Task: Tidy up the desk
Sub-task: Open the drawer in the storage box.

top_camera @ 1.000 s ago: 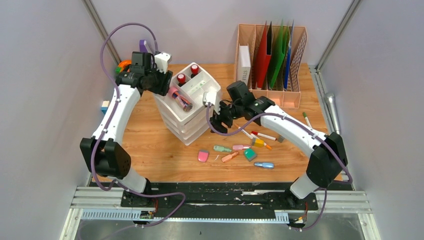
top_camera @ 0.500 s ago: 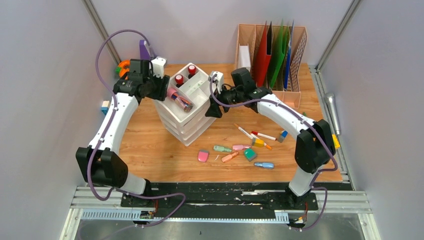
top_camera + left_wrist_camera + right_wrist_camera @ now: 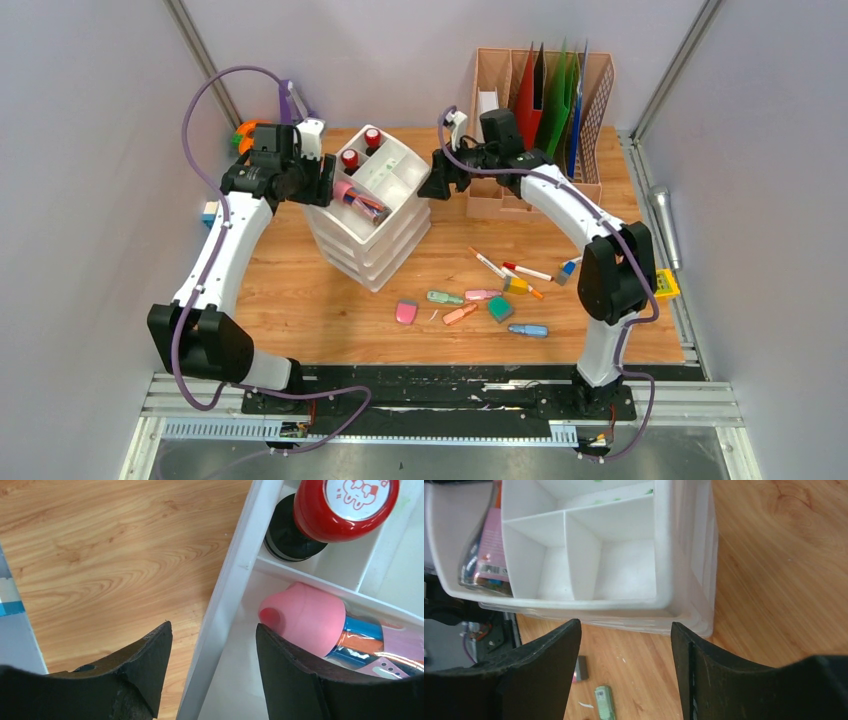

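Note:
The desk (image 3: pixel 300 280) is light wood planks. A white stacked drawer organizer (image 3: pixel 372 225) stands at its back middle. The top tray holds two red-capped stamps (image 3: pixel 372 137) and a pink-capped tube (image 3: pixel 352 195). My left gripper (image 3: pixel 322 186) is open at the organizer's left edge. In the left wrist view its jaws (image 3: pixel 212 627) straddle the white tray wall (image 3: pixel 235 580), with the pink cap (image 3: pixel 305 617) by the right finger. My right gripper (image 3: pixel 437 182) is open at the organizer's right side. It (image 3: pixel 624 625) hovers by the tray's corner (image 3: pixel 664 555) and holds nothing.
Loose markers, highlighters and erasers (image 3: pixel 480 298) lie scattered at front right of the organizer. A tan file rack (image 3: pixel 540 120) with coloured folders stands at the back right. An orange and purple item (image 3: pixel 245 130) sits in the back left corner. Grey walls close in both sides.
My right arm swung from in front of the organizer up to its back right side. The organizer's top shifted slightly left and my left gripper slightly toward the front. The left jaws widened a little.

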Motion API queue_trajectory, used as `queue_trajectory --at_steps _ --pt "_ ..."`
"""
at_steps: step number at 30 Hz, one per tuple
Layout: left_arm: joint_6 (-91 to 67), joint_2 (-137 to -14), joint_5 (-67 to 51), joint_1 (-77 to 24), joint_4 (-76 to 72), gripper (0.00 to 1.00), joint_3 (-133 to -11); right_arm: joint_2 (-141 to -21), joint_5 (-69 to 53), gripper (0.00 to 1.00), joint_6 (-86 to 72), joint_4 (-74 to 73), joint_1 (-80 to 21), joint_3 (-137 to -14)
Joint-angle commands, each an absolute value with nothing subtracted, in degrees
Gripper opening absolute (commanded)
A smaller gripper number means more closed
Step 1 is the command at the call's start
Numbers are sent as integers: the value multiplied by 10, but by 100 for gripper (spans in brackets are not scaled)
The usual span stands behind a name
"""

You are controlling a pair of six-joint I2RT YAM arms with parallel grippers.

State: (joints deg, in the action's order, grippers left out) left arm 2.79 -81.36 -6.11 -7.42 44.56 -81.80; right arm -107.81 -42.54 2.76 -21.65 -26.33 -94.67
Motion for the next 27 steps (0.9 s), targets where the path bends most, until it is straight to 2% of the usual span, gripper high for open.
queue_trajectory --at_steps 1,7,12,20,27 --pt "-26 -795 -96 -76 453 72 -823 -1054 -498 68 -65 -159 -253 -916" --pt "-63 -804 -112 -76 451 73 -824 -1025 -588 77 -264 3 -248 -774" --pt "-87 -805 -115 -76 440 73 -810 -1014 -607 79 -413 185 -248 -681" --pt "-112 -796 -143 -76 422 73 -783 -1038 -620 79 -548 350 -249 -662" --pt "-121 -778 -157 -76 402 77 -759 -1071 -620 78 -590 382 -250 -672"
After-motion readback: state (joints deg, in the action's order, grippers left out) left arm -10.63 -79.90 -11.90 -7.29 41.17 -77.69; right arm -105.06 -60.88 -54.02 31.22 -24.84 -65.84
